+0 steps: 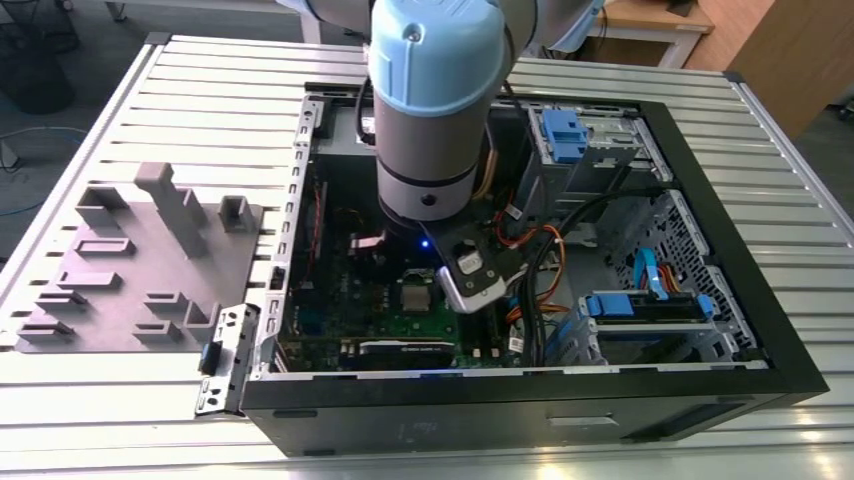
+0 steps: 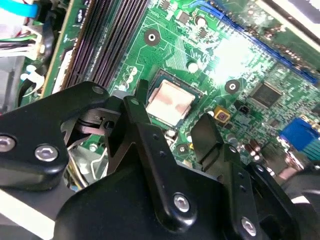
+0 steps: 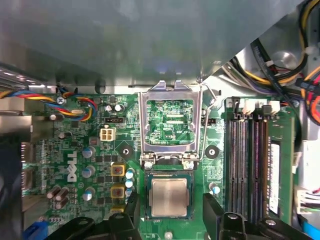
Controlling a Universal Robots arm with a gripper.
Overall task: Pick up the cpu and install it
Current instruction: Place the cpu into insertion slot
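Grey moulded tray (image 1: 134, 270) sits on the exterior view's left, beside the open computer case (image 1: 467, 415) and well apart from the work. Further right, inside the case, the cpu (image 3: 169, 197) lies flat in its socket on the motherboard (image 3: 95, 150). The socket frame (image 3: 170, 122) is flipped up beyond it. Gripper (image 3: 171, 200) is spread, with a finger (image 3: 133, 210) on each side of the chip. Neither appears to touch it. The chip sits square between the tips and is not gripped.
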